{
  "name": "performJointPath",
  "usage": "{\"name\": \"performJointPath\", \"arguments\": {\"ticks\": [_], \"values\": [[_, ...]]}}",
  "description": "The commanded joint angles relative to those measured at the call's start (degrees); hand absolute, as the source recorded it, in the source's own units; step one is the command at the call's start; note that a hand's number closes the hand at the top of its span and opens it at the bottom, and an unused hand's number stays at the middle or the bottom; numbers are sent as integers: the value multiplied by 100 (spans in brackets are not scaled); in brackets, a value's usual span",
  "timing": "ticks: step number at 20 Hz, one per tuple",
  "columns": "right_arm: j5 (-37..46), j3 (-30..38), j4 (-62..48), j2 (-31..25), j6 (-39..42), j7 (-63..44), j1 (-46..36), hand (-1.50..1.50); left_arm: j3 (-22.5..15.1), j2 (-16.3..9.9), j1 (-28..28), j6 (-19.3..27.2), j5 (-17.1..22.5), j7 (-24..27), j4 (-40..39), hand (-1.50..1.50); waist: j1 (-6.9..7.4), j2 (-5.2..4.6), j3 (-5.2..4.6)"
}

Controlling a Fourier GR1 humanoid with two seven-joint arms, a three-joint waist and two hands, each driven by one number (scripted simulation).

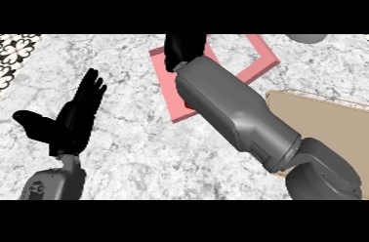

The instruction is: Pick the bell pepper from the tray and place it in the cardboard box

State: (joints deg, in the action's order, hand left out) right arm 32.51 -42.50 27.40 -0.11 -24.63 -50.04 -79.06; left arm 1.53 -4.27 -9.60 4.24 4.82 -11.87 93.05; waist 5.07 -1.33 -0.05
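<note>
Head view: the right hand (181, 51) is over the pink tray (263, 60) at the far middle of the counter, its grey forearm covering much of it (whether its fingers are curled, I cannot tell). The bell pepper is mostly hidden from sight. The cardboard box (324, 119) sits at right. The left hand (72, 120) rests open, fingers straight, at left.

One pink tray (261, 58), one cardboard box (324, 121), two hands.
</note>
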Motion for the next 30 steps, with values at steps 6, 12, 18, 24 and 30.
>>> {"name": "performJointPath", "arguments": {"ticks": [6,12,18,24,30], "values": [[-395,782,521,10,-2283,273,-51,-150,112,-6,-45,57,23,7,-120,0,-92,21,2],[-1172,1582,1319,10,-3449,943,365,-150,93,-55,4,25,41,-137,35,0,-154,47,11],[-1559,1741,1916,10,-3862,1755,1014,-150,463,-318,0,-62,207,-143,-48,0,-360,109,5],[-1730,2113,2094,8,-4053,2969,1791,-150,274,-138,377,-51,174,-112,262,0,-385,105,7],[-1370,2344,3212,-152,-3470,2801,2485,-150,282,-123,292,183,-110,-41,171,0,-516,144,5]]}}
